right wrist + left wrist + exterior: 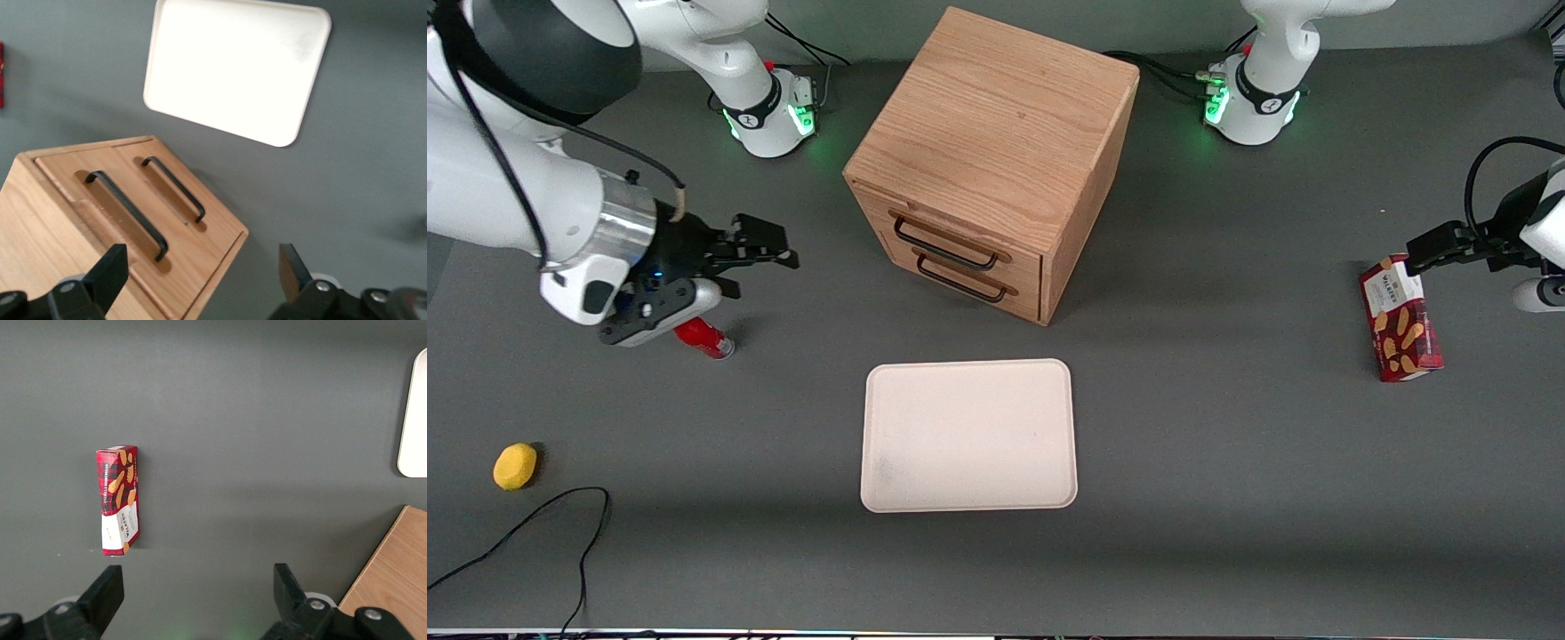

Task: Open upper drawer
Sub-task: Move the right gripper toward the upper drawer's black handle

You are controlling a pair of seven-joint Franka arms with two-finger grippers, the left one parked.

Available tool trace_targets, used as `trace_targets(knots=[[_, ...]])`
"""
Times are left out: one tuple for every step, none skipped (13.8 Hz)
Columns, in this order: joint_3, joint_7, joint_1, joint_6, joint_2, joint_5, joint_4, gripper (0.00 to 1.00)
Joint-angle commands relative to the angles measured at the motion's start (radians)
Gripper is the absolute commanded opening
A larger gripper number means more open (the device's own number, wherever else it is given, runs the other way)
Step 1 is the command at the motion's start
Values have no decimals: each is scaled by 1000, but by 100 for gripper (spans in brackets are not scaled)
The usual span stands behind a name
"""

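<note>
The oak cabinet point(996, 133) stands mid-table with two drawers facing the front camera. The upper drawer point(925, 229) sits flush and shut, its black wire handle point(945, 247) above the lowermost drawer's handle point(963, 283). My right gripper point(778, 249) hovers above the table toward the working arm's end, well apart from the cabinet, open and holding nothing. In the right wrist view the upper drawer's handle point(127, 213) and the lowermost drawer's handle point(173, 188) show ahead of the open gripper point(202, 267).
A white tray point(967, 436) lies in front of the drawers, nearer the front camera. A red can point(704, 339) lies under my wrist. A yellow object point(515, 466) and a black cable point(560, 524) are near the table's front edge. A red biscuit box point(1400, 318) lies toward the parked arm's end.
</note>
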Motion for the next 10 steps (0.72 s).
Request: trace_targets(knots=[[-7,-33,70,-14,54,45,39,100],[-7,-43,91,-11,66,52,39,100],[-7,-49,110,-8,86,53,40,100],[-5,-99,113,-7,106,53,40,100],[-5,-177,114,-7,127,54,40,100],[-5,-223,116,-7,147,53,40,100],[-5,-247,131,-2,160,51,40,100],[-7,-309,140,-4,170,45,39,100],[-7,-354,157,-4,172,42,33,100],[-8,-369,183,-2,177,36,31,100]])
